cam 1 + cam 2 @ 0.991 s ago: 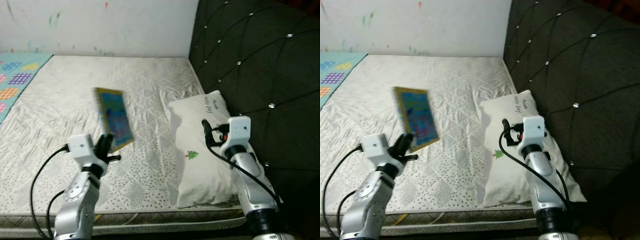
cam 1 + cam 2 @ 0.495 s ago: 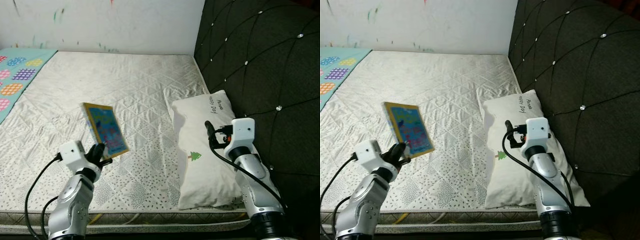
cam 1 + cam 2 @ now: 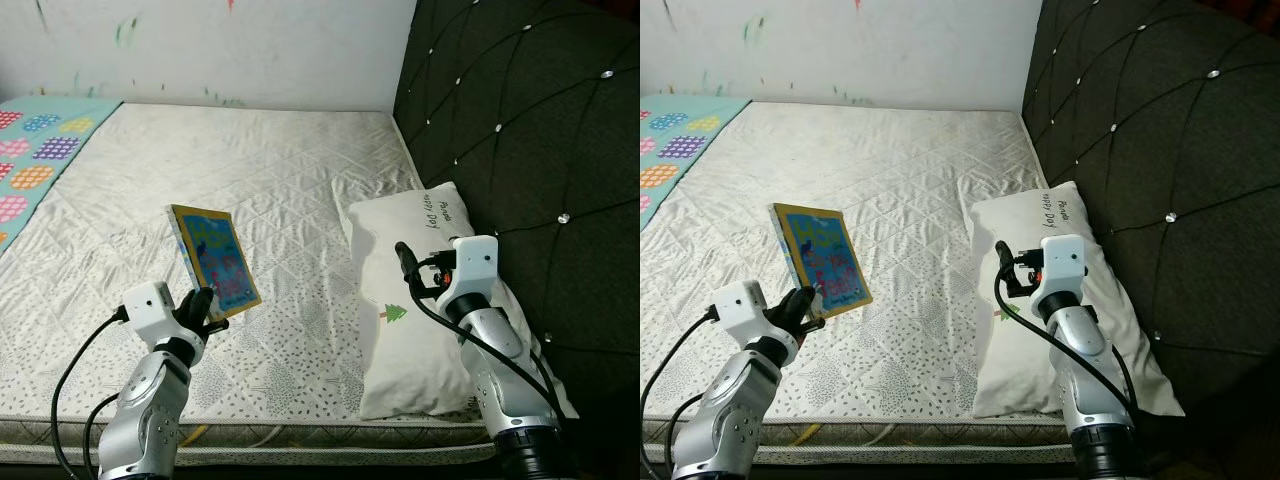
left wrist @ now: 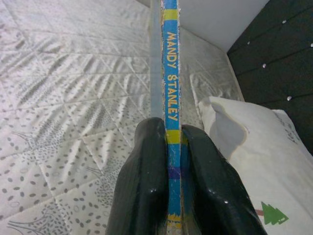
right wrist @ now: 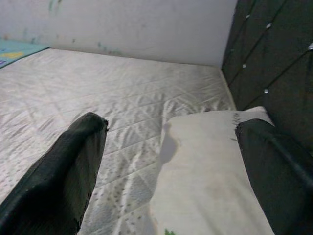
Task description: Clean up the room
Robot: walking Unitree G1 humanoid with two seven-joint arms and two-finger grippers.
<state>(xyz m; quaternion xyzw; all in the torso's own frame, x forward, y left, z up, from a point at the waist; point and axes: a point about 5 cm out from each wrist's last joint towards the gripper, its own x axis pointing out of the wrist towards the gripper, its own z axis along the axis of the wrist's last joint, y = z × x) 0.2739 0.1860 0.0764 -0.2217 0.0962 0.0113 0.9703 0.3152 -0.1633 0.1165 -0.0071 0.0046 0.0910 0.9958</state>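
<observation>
A thin picture book point(image 3: 215, 258) with a blue and yellow cover stands tilted above the white mattress point(image 3: 250, 170), held by its lower corner. My left gripper point(image 3: 203, 308) is shut on it; in the left wrist view both black fingers point(image 4: 146, 181) clamp the spine of the book point(image 4: 169, 88), which reads "MANDY STANLEY". My right gripper point(image 3: 405, 266) hovers open over the white pillow point(image 3: 430, 330), its fingers point(image 5: 63, 171) spread wide with nothing between them.
The pillow lies against a dark tufted headboard point(image 3: 520, 130) on the right. A colourful patterned blanket point(image 3: 40, 150) covers the mattress's far left. A white wall point(image 3: 220, 50) with paint marks runs behind the bed. The mattress front edge point(image 3: 300, 450) is just below my arms.
The view has shifted a little. My left gripper has come lower and nearer with the book, which now stands lower in the picture. The right gripper stays over the pillow.
</observation>
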